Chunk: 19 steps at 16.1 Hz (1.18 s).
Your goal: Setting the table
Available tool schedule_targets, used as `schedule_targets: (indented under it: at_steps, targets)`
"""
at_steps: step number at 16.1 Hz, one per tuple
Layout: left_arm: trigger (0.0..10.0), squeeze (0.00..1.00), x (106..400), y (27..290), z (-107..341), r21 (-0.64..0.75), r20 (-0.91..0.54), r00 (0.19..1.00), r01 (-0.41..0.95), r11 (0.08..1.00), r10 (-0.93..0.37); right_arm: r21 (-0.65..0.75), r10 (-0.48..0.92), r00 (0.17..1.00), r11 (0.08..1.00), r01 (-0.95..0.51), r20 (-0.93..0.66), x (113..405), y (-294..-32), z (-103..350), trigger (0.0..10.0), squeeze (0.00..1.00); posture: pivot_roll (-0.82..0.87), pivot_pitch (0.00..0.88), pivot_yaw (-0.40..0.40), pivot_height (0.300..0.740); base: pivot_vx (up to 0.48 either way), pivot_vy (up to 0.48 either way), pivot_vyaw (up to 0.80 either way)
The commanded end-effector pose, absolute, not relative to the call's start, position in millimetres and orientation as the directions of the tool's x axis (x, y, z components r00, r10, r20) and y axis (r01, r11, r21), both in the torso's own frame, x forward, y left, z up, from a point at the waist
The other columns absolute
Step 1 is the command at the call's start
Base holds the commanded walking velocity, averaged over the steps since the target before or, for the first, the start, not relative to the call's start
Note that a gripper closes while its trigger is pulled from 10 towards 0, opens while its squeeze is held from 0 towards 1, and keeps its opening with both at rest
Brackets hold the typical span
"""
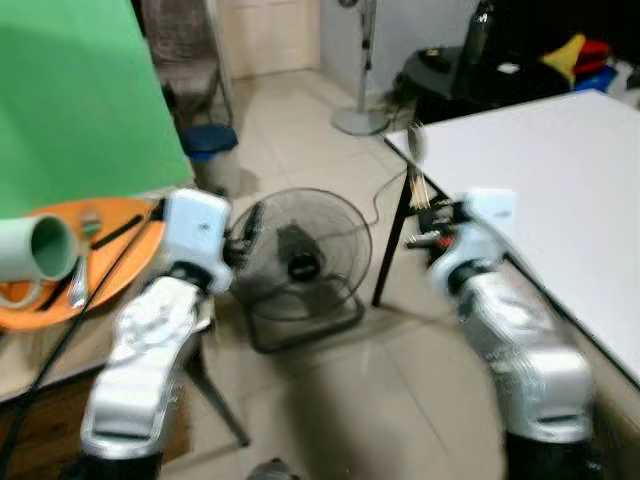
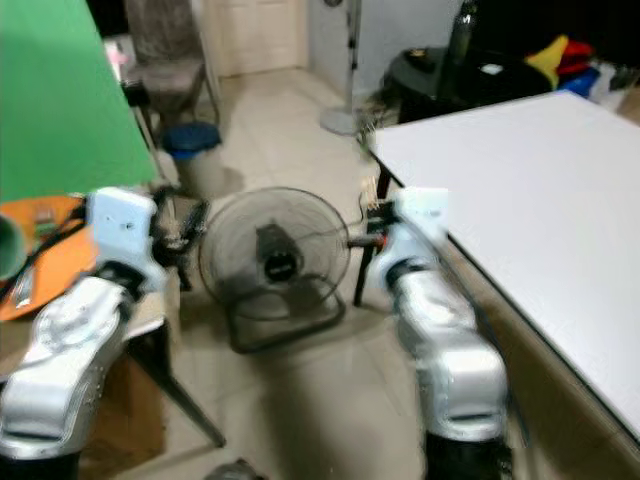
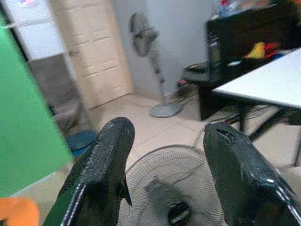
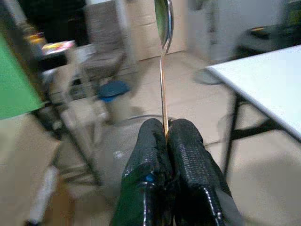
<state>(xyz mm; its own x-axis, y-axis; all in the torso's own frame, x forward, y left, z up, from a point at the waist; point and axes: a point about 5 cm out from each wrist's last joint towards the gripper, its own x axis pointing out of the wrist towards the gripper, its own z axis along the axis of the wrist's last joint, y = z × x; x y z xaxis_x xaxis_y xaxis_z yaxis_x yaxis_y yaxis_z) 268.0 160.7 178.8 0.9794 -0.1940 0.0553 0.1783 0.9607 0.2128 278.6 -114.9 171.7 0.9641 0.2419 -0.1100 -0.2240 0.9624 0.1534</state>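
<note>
One spoon [image 4: 163, 28] is held in the right tool [image 4: 165, 134]; its two black fingers [image 4: 188, 155] are pressed together on the thin handle, and the bowl of the spoon stands up above the fingertips. Just to the right of this tool is the corner of one white surface [image 1: 560, 180], and the spoon is in the air beside that corner, not touching it.

The left tool [image 3: 164, 141] holds nothing, and its two fingers [image 3: 106, 160] stand wide apart. Ahead of it and lower, between both tools, one round floor fan [image 1: 300, 255] lies tilted on the tiled floor [image 1: 330, 400]. To the left of the left tool there is one orange tray [image 1: 130, 250]. On the tray I see one pale green cup [image 1: 40, 247] lying on its side and some more cutlery [image 1: 78, 285], but it is too blurred to count. Behind the tray stands one green board [image 1: 70, 100].

Further ahead of the tools are one blue bin [image 1: 210, 143], one standing fan [image 3: 146, 42] near the wall, and one dark low cabinet [image 1: 460, 75] with coloured things on it.
</note>
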Motion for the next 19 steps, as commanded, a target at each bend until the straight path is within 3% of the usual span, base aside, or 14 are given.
schedule_targets:
  at_steps: [1, 12, 19]
  targets:
    - [10.0, 0.0, 268.8, 156.0, 180.6, 0.21, 0.058, 0.975, 0.199, 0.957, -0.215, 0.14, 0.218, 0.972, 0.969, -0.204, -0.09, 279.7, -122.1, 175.4, 10.0, 0.0, 0.18, 0.0, 0.008, 0.727, 0.368, 0.0, 0.0]
    - [10.0, 0.0, 270.5, 158.6, 183.8, 0.232, 0.055, 0.972, 0.212, 0.949, -0.23, 0.165, 0.193, 0.976, 0.971, -0.175, -0.102, 278.6, -121.2, 172.5, 10.0, 0.0, 0.19, 0.0, 0.017, 0.727, 0.369, 0.0, 0.0]
    - [10.0, 0.0, 271.0, 159.7, 182.5, 0.234, 0.053, 0.972, 0.209, 0.95, -0.227, 0.164, 0.195, 0.975, 0.971, -0.176, -0.106, 277.8, -121.1, 171.4, 10.0, 0.0, 0.19, 0.0, 0.011, 0.727, 0.37, 0.0, -0.65]
